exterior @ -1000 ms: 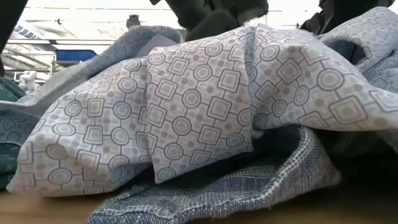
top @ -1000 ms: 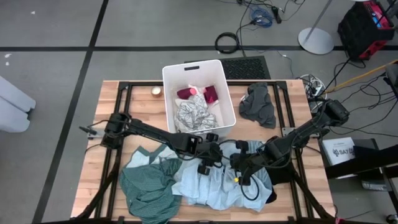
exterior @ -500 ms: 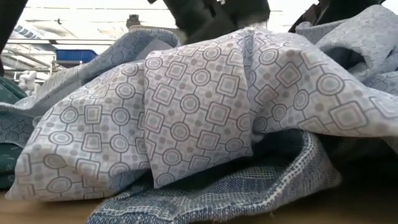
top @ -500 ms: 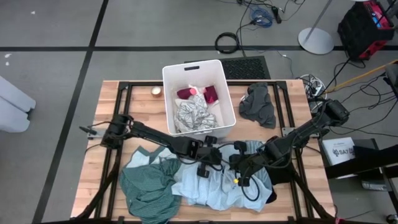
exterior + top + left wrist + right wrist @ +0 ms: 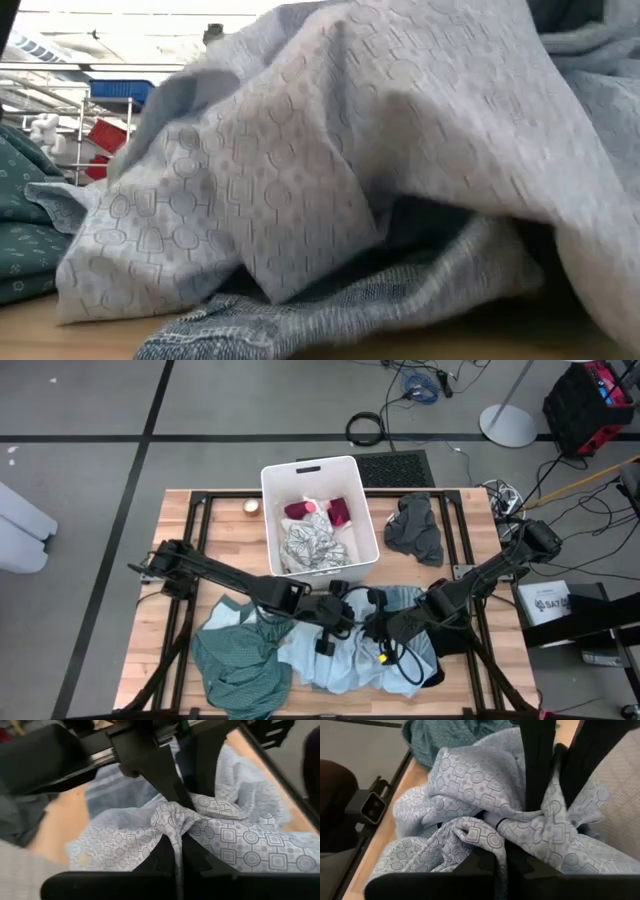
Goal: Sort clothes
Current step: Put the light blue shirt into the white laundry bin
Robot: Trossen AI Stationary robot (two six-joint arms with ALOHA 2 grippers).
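Left pincer [image 5: 335,622] is raised well above the middle of the wooden tabletop [image 5: 230,525], its fingers [image 5: 165,862] clamped tight on a bunched fold of the light blue patterned garment [image 5: 345,660]. Just beside it, my right pincer [image 5: 375,628] is likewise closed on another gathered fold of that same garment, so both arms hold one piece between them. On the far left of the pile, the teal green garment [image 5: 240,660] lies crumpled at the tabletop's near edge, touching the blue one. Beneath the blue fabric, in the low view, a blue-grey striped piece [image 5: 330,315] rests flat on the wood. Behind the arms stands the white bin [image 5: 360,510], holding a grey patterned piece [image 5: 310,545] and a maroon piece [image 5: 335,512]. To the right of the bin, a dark grey garment [image 5: 415,530] lies alone. To do this step well, I judge I should raise both arms evenly, keeping the two grips apart so the cloth spreads, and watch that the striped piece below does not drag up with it.
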